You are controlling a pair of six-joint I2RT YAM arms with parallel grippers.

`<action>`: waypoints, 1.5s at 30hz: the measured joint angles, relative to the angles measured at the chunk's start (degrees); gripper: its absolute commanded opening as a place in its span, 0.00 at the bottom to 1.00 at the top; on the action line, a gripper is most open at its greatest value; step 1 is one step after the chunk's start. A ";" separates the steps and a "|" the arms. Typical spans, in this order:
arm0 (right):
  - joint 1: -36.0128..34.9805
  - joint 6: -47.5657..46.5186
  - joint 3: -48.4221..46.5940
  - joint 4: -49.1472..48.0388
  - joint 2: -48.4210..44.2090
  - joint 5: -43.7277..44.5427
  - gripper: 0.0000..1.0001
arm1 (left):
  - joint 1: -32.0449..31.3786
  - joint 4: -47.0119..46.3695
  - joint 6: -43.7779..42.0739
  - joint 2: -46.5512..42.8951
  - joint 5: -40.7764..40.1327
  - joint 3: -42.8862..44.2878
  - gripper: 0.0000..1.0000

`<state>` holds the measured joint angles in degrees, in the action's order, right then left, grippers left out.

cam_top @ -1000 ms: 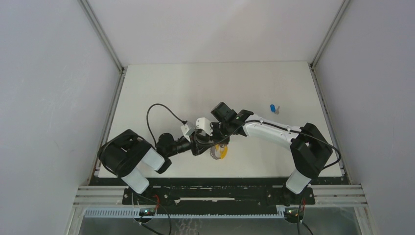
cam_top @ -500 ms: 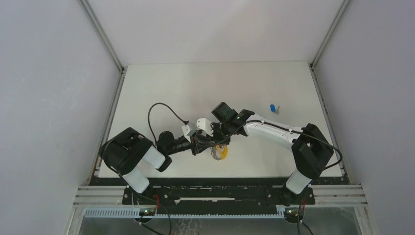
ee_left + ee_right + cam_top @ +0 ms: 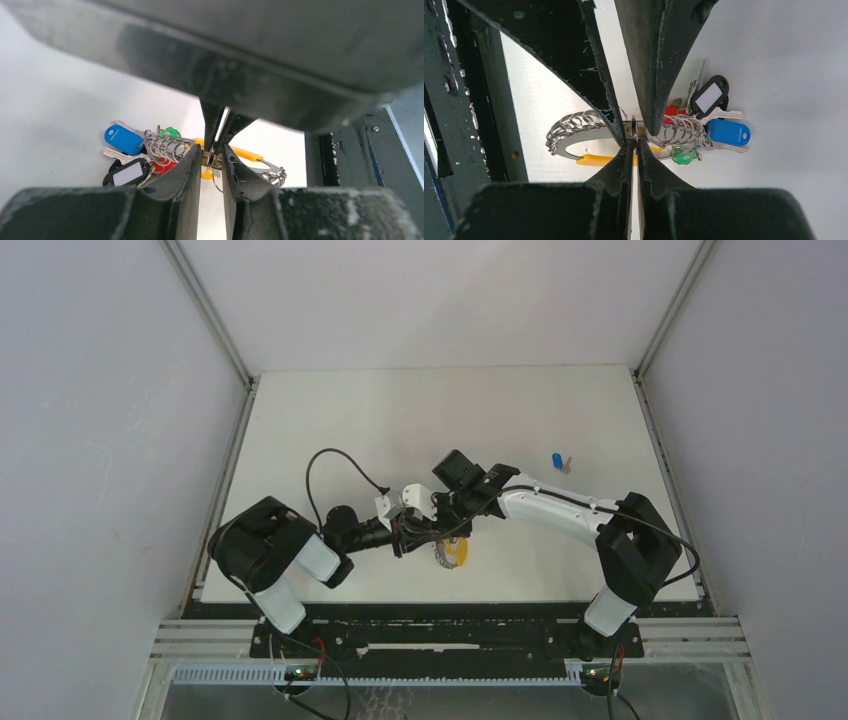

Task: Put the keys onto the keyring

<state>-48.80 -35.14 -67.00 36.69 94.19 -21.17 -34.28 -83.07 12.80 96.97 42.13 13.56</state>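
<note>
On a white table (image 3: 330,420), boxed in by plain grey walls. From the left, reaches in low with the left gripper (image 3: 212,156), jaws a narrow way apart and set either side of a thin ring seen edge-on, with no clamp on it visible. Probably poised so to steady or take over that ring.

Just beside, hanging in the air near the table's front edge: the keyring (image 3: 447,553), a bunch of coiled silver rings with blue, red and green caps, a black tag (image 3: 127,174) and a yellow-handled clip (image 3: 594,159). Seemingly held up only by that one ring, to offer a free edge for threading.

From the right, meets the other tip to tip with the right gripper (image 3: 634,144), pinched together on the same ring, likely to keep it upright.

Farther right, well apart from all this, lying untouched on the table: the blue key (image 3: 557,461), not yet fetched. Cannot tell the yellow-orange key from the yellow in the bunch.
</note>
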 measured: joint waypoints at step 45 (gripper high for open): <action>0.92 0.04 0.37 0.87 -0.02 -1.60 0.00 | 0.15 -1.29 -1.88 2.16 3.56 0.81 0.20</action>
<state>-47.88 -35.09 -66.63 37.56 94.17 -22.76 -34.13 -84.36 10.92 99.13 45.69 14.37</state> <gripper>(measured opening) 0.007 0.205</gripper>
